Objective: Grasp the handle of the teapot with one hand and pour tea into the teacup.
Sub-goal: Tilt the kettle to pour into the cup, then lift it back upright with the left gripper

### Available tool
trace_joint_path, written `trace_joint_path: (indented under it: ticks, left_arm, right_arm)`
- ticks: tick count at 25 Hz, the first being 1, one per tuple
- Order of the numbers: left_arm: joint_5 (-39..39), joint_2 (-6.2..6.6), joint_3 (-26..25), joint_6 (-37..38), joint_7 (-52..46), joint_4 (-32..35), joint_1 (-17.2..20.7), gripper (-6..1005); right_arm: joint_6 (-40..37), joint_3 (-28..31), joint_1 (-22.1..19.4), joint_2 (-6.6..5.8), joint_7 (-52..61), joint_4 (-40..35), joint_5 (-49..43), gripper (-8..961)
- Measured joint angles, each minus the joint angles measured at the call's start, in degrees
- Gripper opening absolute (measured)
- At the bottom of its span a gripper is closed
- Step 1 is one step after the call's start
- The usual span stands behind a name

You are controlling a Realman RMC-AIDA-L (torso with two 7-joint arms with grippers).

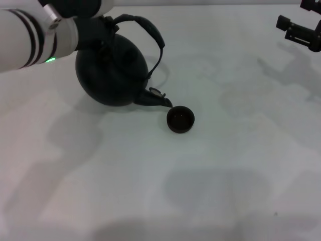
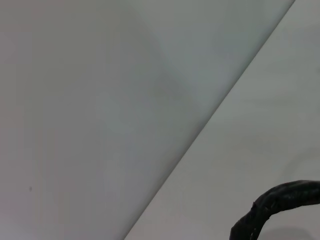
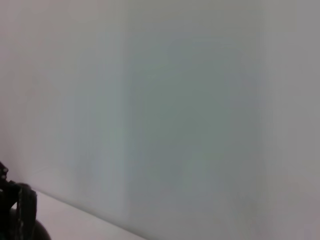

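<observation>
Counter (image 1: pixel 225 175): plain white, bare wall behind.
Teapot (image 1: pixel 111 70): lifted at far left, tipped, spout at teacup (image 1: pixel 180 120) rim.
Left gripper (image 1: pixel 98 17): at handle (image 1: pixel 150 32), holding it.
Right gripper (image 1: pixel 301 31): parked far right.
Risk: spout sits at rim edge, so tea could spill outside.

A plain white desk (image 1: pixel 210 191) fills the head view, its matte surface mottled with soft grey shadows. In the wrist views, a bare pale grey wall (image 3: pixel 175 100) rises behind the desk's far edge. The lighting is diffuse and even.
</observation>
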Motion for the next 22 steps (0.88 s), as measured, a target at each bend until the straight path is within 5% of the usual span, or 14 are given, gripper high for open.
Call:
trace_joint_path:
  ticks: [22]
  left_arm:
    - [0.2, 0.18, 0.9, 7.5, 0.2, 0.8, -6.0, 118]
  right_arm:
    - [-0.1, -0.1, 0.1, 0.0, -0.7, 1.3, -0.1, 867]
